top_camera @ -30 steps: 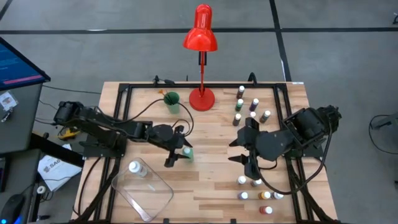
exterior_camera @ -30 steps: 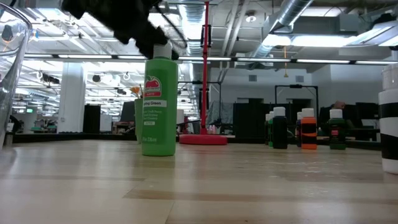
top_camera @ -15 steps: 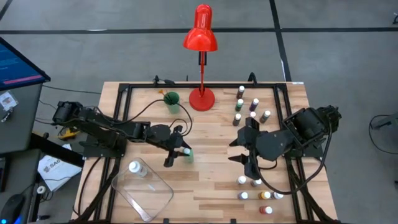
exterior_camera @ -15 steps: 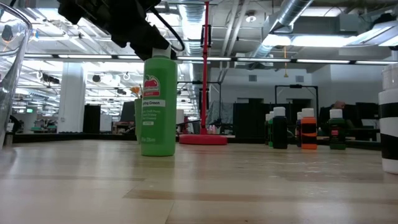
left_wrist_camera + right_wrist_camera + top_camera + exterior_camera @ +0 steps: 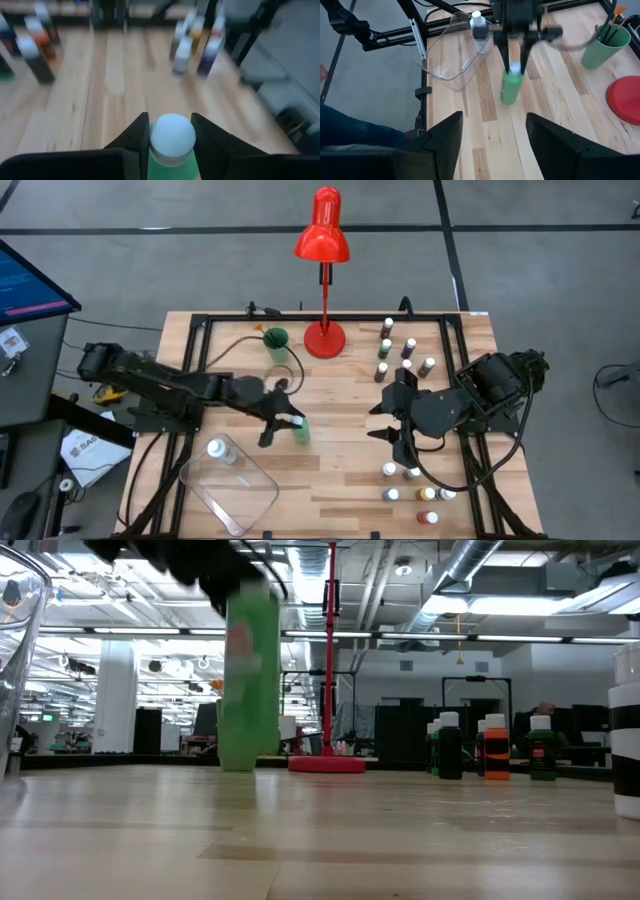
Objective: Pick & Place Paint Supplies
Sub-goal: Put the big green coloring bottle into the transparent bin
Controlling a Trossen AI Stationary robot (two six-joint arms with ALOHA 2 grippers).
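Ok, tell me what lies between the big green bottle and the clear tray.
Only bare wood. In the right wrist view, the green bottle, held at its cap by the left gripper, hangs apart from the clear tray, with nothing between them.

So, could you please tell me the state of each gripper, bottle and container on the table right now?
Left gripper: shut on the green bottle's cap.
Green bottle: upright, lifted off the table.
Right gripper: open, empty, hovering.
Clear tray: one white-capped bottle in it.
Green cup: upright, holding brushes.
Small bottles: standing, capped.
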